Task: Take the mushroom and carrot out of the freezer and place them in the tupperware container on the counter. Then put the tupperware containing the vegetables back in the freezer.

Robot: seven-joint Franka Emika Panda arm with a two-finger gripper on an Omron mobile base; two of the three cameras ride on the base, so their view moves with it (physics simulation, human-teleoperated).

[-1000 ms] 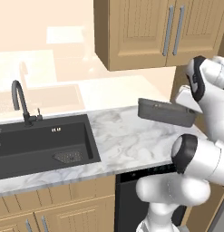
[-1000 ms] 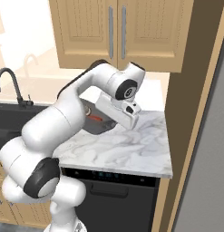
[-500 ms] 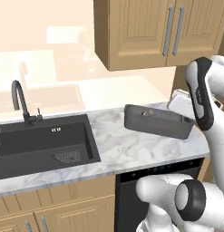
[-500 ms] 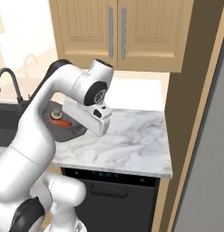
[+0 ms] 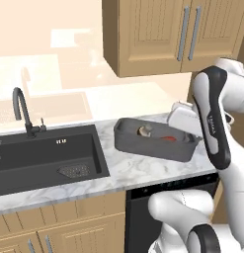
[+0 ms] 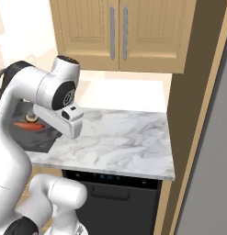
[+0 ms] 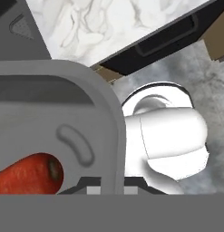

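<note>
1. the tupperware container (image 5: 155,141) hangs tilted over the counter (image 5: 133,170), right of the black sink (image 5: 44,158); the gripper (image 7: 111,181) is pinched shut on its right rim.
2. the carrot (image 5: 169,139) and a pale piece, likely the mushroom (image 5: 144,130), lie inside it, so loading looks done.
3. left to do, by my reading: carry the tub right to the freezer (image 6: 209,151) and set it inside.

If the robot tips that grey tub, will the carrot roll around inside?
Probably. The carrot looks round and smooth, lying loose on the flat floor of the tupperware container, so a tilt would likely send it rolling or sliding. The walls look high enough to keep it in.
</note>
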